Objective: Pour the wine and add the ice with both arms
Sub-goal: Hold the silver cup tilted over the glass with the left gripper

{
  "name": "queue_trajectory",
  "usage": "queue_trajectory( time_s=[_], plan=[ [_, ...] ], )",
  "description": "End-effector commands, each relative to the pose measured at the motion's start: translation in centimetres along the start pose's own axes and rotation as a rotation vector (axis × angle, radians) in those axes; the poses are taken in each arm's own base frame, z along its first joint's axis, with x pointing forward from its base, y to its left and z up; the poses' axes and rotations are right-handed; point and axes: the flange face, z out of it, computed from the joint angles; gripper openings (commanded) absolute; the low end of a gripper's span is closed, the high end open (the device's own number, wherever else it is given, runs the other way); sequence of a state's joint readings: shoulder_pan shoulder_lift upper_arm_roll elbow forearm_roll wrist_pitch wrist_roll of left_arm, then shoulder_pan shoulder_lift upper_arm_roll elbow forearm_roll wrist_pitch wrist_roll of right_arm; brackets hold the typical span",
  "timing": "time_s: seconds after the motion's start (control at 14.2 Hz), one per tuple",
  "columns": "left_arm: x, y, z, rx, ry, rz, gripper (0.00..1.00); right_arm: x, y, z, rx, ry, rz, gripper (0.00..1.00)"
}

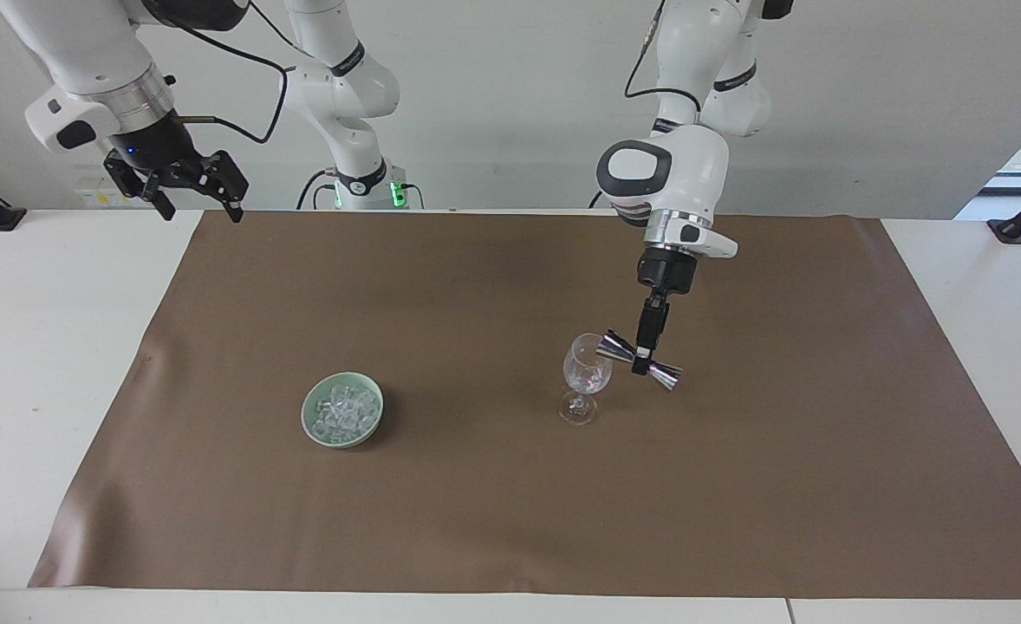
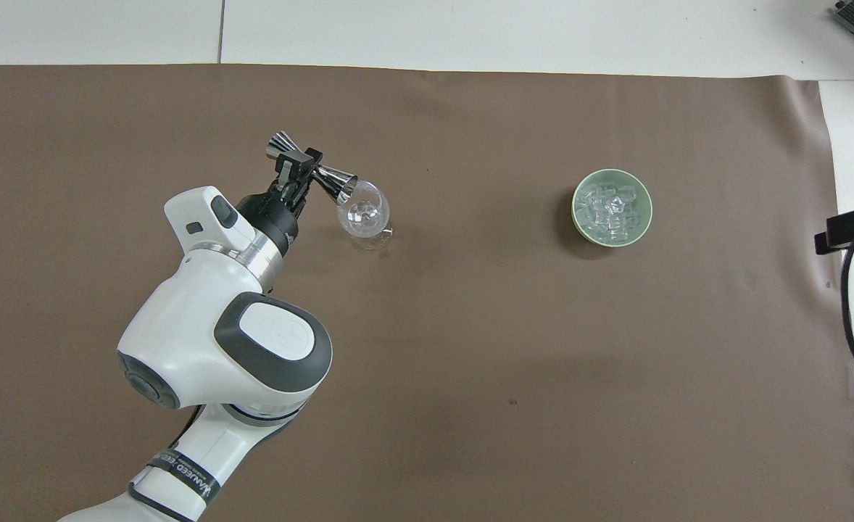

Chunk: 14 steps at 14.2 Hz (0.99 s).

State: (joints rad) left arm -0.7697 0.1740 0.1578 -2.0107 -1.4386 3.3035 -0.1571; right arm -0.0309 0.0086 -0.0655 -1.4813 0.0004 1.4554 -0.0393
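Steel hourglass jigger (image 1: 641, 358) tipped over clear stemmed glass (image 1: 586, 367), pinched by left gripper (image 1: 647, 355); right gripper (image 1: 191, 204) waits raised, fingers wide.

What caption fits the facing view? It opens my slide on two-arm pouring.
Left claw tips a steel jigger at the wine glass rim; right claw waits raised, ice in its green bowl.

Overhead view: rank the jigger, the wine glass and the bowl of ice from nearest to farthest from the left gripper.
1. The jigger: clamped at its waist in the left gripper, tipped toward the glass.
2. The wine glass: upright on the brown mat, right beside the jigger's lowered end.
3. The bowl of ice: farthest, toward the right arm's end of the table.
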Motion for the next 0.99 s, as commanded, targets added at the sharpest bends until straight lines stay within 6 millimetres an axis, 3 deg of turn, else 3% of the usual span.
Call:
queue_trajectory(
  time_s=[0.0,0.92],
  plan=[
    [-0.38,0.45,0.14,-0.01,0.019,0.021,0.0,-0.14,-0.04,-0.21,-0.002,0.01,0.017,1.0],
    [-0.4,0.39,0.2,-0.009,0.019,0.035,0.0,-0.14,-0.04,-0.21,-0.002,0.01,0.017,1.0]
  ],
)
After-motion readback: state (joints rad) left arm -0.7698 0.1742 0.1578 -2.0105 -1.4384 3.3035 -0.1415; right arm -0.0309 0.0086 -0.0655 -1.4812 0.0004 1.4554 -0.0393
